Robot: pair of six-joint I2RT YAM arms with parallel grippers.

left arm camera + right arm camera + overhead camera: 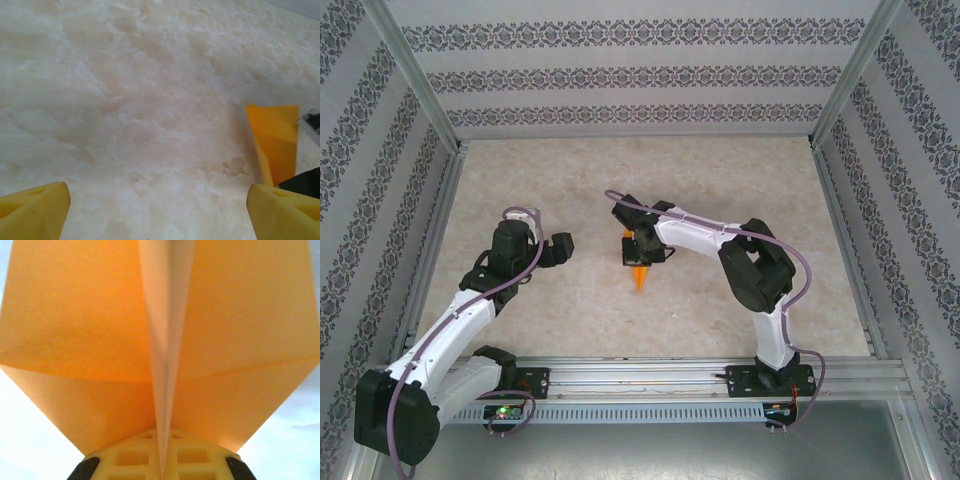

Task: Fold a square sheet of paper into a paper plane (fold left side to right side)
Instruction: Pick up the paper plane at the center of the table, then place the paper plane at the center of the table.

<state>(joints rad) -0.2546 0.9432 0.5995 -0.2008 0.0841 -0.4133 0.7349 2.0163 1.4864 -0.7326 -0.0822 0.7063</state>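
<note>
The square sheet of paper is folded into a narrow orange paper plane (639, 273), held over the middle of the table (740, 180). My right gripper (642, 252) is shut on it from above. In the right wrist view the wings of the plane (90, 340) spread to both sides, and its centre crease runs down between the yellow fingers (130, 457) of the right gripper (161, 462). My left gripper (561, 247) hangs open a little to the left, holding nothing. Its wrist view shows the left gripper (159, 215) over bare table, with the orange plane (275, 140) beyond the right fingertip (282, 212).
Patterned walls with metal posts (420, 90) enclose the table on three sides. A metal rail (650, 375) carrying both arm bases runs along the near edge. Pale mottled tabletop (125, 100) stretches away under the left gripper.
</note>
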